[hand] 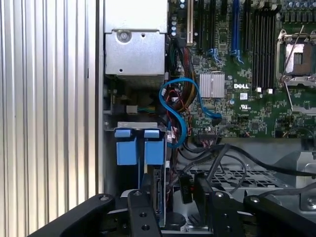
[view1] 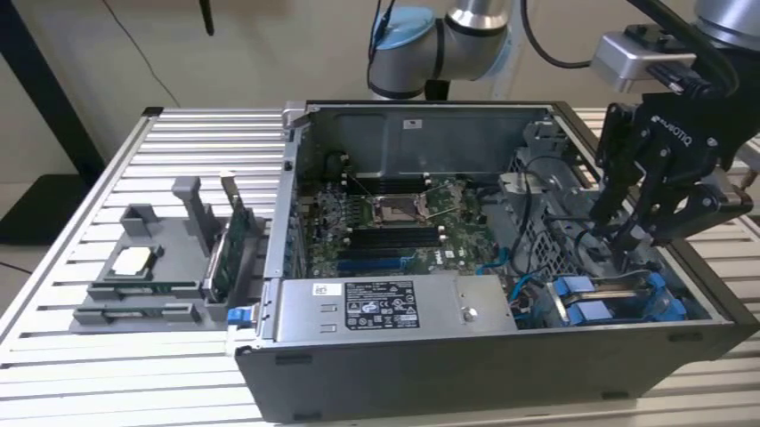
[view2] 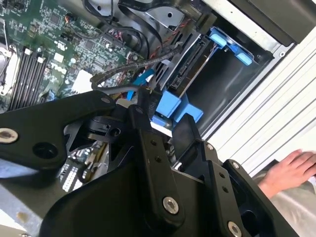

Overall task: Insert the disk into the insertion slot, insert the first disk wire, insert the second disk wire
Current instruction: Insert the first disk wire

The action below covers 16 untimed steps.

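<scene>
The black metal hand (view1: 626, 238) hangs spread inside the dark grey computer case (view1: 475, 378), which sits on the ribbed aluminium bench (view1: 84, 382). The flat silver disk (hand: 159, 190) stands on edge in the blue-tabbed insertion slot (hand: 126, 148), beside the hand's fingers (hand: 142, 217).

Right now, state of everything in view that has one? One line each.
case: open, side panel off, lying on its side
disk: on edge, in the insertion slot
gripper: down inside the case, beside the disk
processor socket: looks open, levers up
blue cable: looped loose, one end plugged into the motherboard
green card: upright in the holder, outside the case
</scene>
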Motion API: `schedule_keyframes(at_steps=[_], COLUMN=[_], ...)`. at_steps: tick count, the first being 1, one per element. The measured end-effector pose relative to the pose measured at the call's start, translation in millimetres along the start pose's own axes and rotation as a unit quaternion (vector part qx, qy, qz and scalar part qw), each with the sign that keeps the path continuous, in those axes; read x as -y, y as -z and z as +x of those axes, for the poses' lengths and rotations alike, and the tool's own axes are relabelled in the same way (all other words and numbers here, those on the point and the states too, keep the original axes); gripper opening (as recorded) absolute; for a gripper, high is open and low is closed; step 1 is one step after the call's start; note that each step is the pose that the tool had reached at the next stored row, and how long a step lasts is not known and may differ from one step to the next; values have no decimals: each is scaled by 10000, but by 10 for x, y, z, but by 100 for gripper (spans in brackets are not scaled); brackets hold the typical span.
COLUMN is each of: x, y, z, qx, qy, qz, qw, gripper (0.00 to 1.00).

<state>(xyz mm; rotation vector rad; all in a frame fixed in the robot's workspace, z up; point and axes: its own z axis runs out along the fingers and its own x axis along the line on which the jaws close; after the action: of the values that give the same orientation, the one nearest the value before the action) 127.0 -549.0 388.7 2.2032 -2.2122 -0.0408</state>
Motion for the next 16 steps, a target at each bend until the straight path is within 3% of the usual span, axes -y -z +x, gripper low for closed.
schedule_keyframes(at_steps=[5, 6, 12, 13, 14, 16], x=[-1, -2, -3, -4, -4, -4], y=[-6, -8, -12, -12, -12, -13], z=[-2, -2, -2, -2, -3, -2], qx=[24, 46, 199, 207, 211, 217], qy=[2, 3, 7, 8, 8, 8], qz=[3, 3, 4, 4, 4, 4], qw=[10000, 10000, 9998, 9998, 9998, 9998], gripper=[45, 38, 35, 35, 28, 28])
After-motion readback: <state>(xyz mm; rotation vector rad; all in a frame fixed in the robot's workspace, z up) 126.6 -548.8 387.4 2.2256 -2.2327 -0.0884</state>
